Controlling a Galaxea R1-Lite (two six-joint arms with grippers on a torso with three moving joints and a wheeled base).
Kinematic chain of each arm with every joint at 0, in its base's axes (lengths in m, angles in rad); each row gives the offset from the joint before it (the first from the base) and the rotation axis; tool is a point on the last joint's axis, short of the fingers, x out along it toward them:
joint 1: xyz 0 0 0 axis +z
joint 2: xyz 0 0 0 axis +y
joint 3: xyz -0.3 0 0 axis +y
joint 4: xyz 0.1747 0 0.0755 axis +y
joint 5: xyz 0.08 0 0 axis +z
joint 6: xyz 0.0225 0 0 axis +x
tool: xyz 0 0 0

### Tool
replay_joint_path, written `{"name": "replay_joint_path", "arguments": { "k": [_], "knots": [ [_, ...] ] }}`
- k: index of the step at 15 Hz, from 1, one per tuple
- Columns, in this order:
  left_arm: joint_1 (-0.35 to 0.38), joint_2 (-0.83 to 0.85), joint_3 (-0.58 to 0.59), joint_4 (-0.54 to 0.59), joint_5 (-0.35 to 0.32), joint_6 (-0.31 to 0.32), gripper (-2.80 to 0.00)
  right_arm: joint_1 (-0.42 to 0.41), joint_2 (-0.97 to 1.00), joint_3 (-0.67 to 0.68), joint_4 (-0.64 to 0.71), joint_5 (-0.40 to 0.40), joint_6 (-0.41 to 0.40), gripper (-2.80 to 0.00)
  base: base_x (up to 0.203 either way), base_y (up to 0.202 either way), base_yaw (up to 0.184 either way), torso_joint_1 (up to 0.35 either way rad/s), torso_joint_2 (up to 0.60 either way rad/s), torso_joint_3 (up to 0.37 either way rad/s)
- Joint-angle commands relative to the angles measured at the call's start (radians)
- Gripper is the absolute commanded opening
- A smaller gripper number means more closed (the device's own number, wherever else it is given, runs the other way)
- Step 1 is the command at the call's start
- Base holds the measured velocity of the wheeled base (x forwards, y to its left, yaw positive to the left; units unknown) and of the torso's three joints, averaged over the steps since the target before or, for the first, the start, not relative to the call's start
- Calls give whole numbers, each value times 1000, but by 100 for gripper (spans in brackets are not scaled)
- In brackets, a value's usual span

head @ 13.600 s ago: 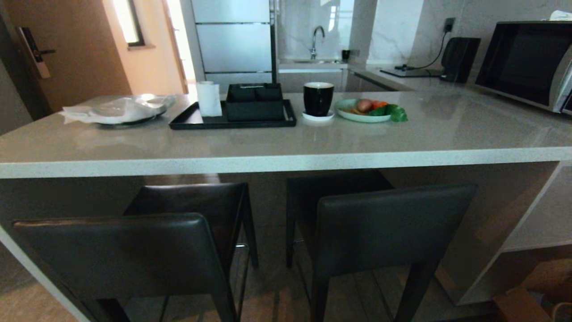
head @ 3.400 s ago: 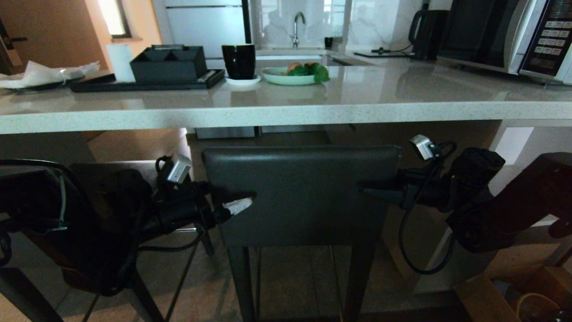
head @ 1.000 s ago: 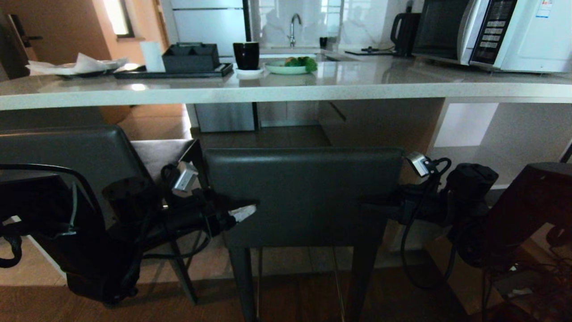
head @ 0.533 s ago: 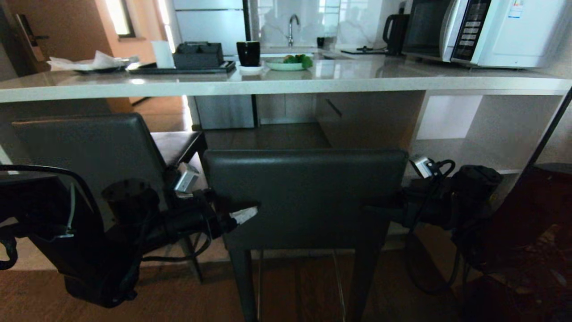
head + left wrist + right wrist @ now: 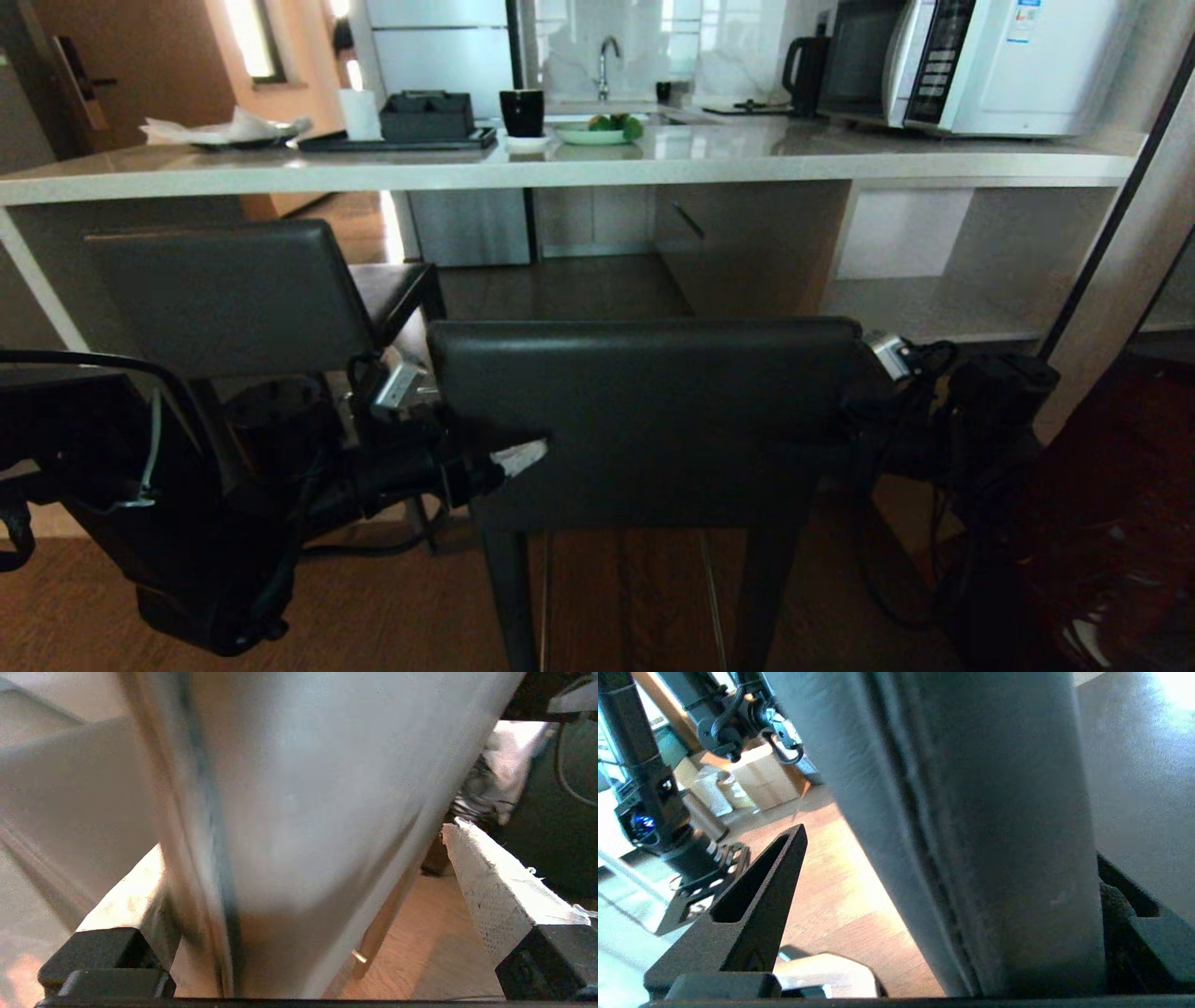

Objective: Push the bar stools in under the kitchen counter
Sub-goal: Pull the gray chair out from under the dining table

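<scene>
On counter (image 5: 653, 159): plate (image 5: 590, 136) of vegetables (image 5: 616, 123)

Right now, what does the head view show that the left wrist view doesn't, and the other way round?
Only the head view shows the kitchen counter, the second bar stool on the left with its seat partly under the counter, the microwave, and the right gripper at the near stool's right edge. Only the left wrist view shows both open fingers straddling the backrest edge, one on each face. Both share the near stool's backrest and the left gripper at its left edge.
</scene>
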Motion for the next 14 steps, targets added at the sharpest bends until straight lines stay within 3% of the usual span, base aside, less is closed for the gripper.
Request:
{"name": "replay_joint_path", "arguments": {
  "k": [1,4,10,14],
  "knots": [
    [-1,7,-5,-12,-4,-1,0,-3,2,-1,-11,2,1,0,0,0,0,0,0,0],
    [-34,37,-21,-12,-1,-2,0,-16,11,-9,-11,-26,5,0,0,0,0,0,0,0],
    [-135,54,-56,-12,66,-9,0,-80,19,-8,-11,-25,5,0,0,0,0,0,0,0],
    [-107,48,-40,-12,80,-9,0,-72,-2,9,-11,-24,1,0,0,0,0,0,0,0]
  ]
}}
